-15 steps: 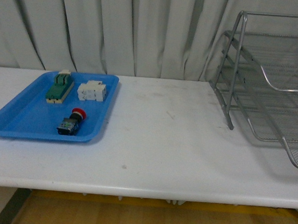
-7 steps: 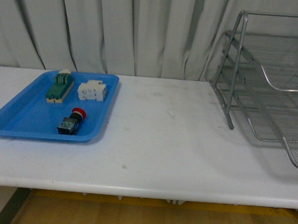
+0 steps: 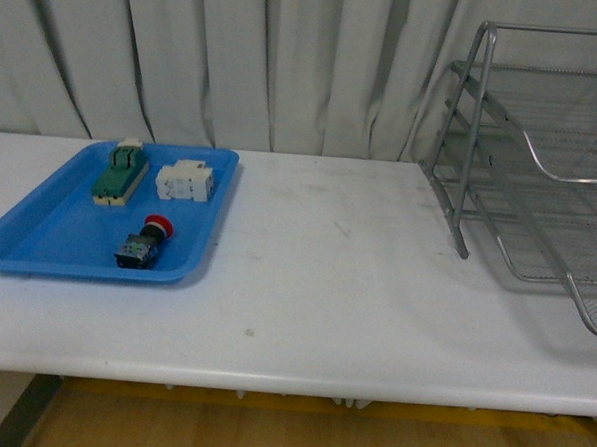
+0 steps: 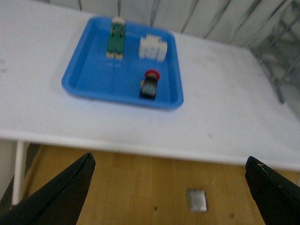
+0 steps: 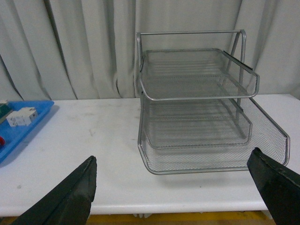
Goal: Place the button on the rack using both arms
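Lying in the blue tray (image 3: 47,250) — the button (image 3: 142,245), rack (image 3: 539,211) well apart.

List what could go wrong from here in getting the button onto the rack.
1. The button lies on its side by the near rim of the blue tray; the open left gripper could clip the rim or lose the round cap.
2. The rack stands at the opposite end of the table, so a handover to the right gripper seems likely; the small part could drop there.
3. Upper tiers cover much of the lower ones: tight clearance.
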